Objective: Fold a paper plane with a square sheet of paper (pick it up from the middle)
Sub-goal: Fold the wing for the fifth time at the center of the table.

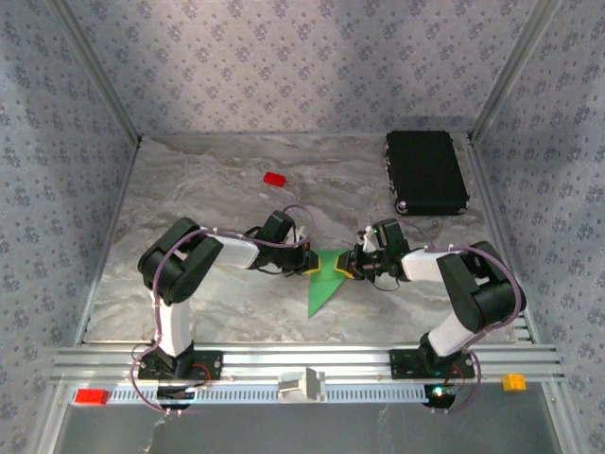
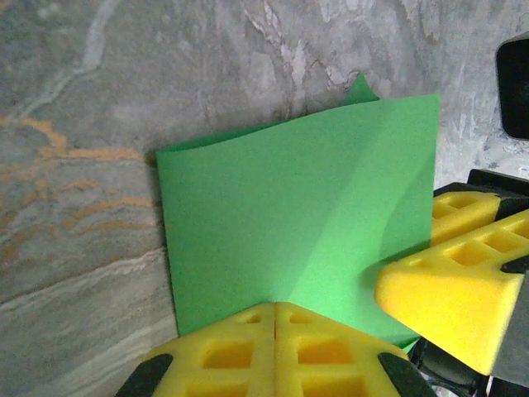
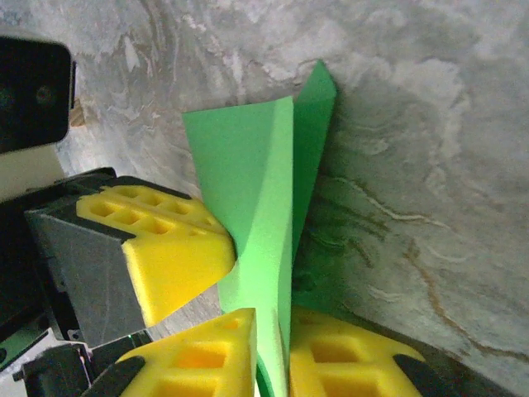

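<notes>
The green sheet of paper (image 1: 321, 284) lies at mid-table, folded into a narrow pointed shape like a paper plane, with its tip toward the near edge. My left gripper (image 1: 307, 265) is shut on its left edge; in the left wrist view the yellow pads meet at the sheet's (image 2: 297, 215) near edge, left gripper (image 2: 275, 308). My right gripper (image 1: 348, 268) comes in from the right. In the right wrist view the folded layers (image 3: 248, 182) stand upright between its pads, right gripper (image 3: 277, 331), which are still closing on them. The left gripper's pad (image 3: 165, 248) touches the same fold.
A black rectangular case (image 1: 427, 172) lies at the back right. A small red block (image 1: 274, 179) sits behind the grippers. Patterned walls close in three sides. A metal rail (image 1: 302, 361) with a red piece (image 1: 92, 396) and an orange piece (image 1: 513, 382) runs along the near edge.
</notes>
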Controlling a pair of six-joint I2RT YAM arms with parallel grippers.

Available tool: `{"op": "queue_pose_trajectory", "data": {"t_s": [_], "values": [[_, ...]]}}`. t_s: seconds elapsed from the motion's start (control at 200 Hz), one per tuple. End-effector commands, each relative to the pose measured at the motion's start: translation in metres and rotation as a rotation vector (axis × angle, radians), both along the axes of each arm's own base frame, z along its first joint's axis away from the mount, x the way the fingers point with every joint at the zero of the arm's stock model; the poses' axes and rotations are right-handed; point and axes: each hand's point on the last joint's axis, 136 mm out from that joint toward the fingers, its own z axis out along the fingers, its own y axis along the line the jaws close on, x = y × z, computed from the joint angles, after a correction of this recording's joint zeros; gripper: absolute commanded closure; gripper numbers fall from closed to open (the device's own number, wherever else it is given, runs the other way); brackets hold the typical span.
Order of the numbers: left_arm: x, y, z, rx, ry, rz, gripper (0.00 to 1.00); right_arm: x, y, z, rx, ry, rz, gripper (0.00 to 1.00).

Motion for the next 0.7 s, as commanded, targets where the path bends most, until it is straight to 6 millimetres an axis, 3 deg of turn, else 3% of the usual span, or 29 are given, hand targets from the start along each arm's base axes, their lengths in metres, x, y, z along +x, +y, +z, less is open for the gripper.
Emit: {"op": "queue_pose_trajectory", "data": {"t_s": [0.0,0.09,0.255,0.37,0.695], "values": [[-0.001,0.005,0.006,-0.001,0.006,0.02,0.9,0.004,0.003,0.005,0.022,-0.009,0.013,0.89],[0.004,0.003,0.019,-0.029,-0.016,0.04,0.84,0.005,0.003,0.005,0.017,-0.002,-0.008,0.91],[0.014,0.012,0.046,0.015,-0.117,0.073,0.66,0.01,-0.009,0.003,0.0,0.068,-0.176,0.93],[0.013,0.023,0.054,0.083,-0.189,0.069,0.61,0.016,-0.004,0.017,0.063,0.052,-0.255,0.94],[-0.032,0.023,0.054,0.29,-0.429,-0.13,0.58,0.019,-0.007,0.03,0.076,0.069,-0.41,0.95]]}}
